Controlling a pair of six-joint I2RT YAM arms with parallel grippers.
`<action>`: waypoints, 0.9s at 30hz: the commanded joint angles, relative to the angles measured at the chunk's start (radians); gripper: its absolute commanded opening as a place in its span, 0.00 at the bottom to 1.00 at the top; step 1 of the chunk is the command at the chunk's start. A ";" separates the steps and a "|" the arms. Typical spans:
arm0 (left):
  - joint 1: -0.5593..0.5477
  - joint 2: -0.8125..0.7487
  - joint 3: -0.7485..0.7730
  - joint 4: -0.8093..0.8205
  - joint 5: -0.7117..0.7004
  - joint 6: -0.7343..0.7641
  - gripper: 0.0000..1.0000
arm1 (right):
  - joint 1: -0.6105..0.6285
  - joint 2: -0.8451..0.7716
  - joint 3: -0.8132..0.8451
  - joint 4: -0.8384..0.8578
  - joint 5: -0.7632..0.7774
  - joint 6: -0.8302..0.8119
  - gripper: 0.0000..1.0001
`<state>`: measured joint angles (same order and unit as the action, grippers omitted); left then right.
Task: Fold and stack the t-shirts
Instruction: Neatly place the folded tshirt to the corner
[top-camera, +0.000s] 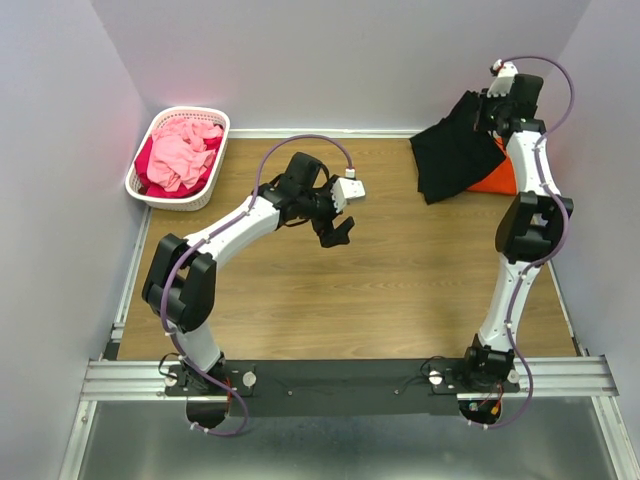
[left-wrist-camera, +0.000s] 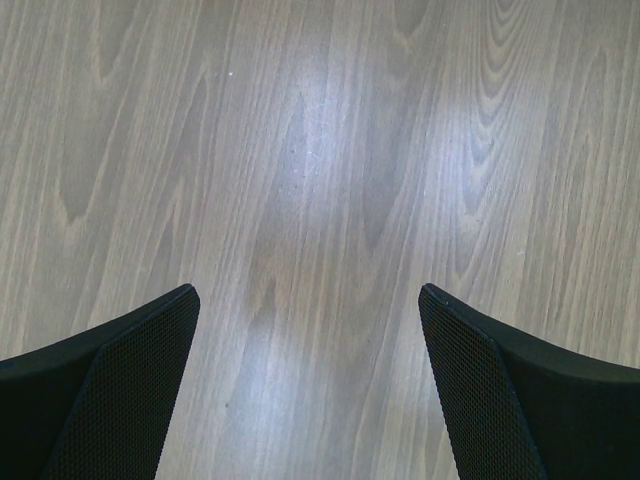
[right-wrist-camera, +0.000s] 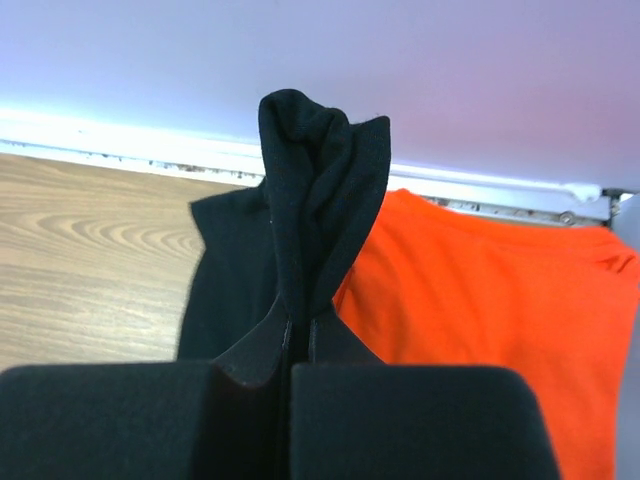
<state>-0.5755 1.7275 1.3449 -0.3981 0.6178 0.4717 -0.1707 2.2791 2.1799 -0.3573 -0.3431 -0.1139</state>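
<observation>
My right jaws are clamped on a bunch of the black t-shirt (top-camera: 455, 155), lifted just above the orange t-shirt (top-camera: 497, 180). My left jaws gape empty over the desk (top-camera: 400, 290), well left of it. I judge both are folded and the black one is being stacked on the orange one.

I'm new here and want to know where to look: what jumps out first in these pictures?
The big black t-shirt at the far right of the table, a bunch of it pinched in the right arm's shut jaws, with a bright orange t-shirt peeking out at its edge. Next, the white basket in the far left corner, heaped with pink and red clothes. The left arm's jaws hang wide open over the middle.
</observation>
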 joint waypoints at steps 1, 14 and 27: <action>0.002 -0.036 -0.010 0.025 0.005 -0.010 0.99 | -0.010 -0.075 0.076 -0.008 0.021 -0.015 0.00; 0.002 -0.037 -0.018 0.033 -0.010 -0.004 0.98 | -0.012 -0.096 0.116 -0.043 0.016 -0.029 0.01; 0.000 -0.034 -0.013 0.021 -0.021 0.005 0.98 | -0.039 -0.092 0.118 -0.065 0.015 -0.131 0.01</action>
<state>-0.5755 1.7260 1.3327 -0.3828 0.6167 0.4702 -0.1844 2.2436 2.2597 -0.4129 -0.3363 -0.1925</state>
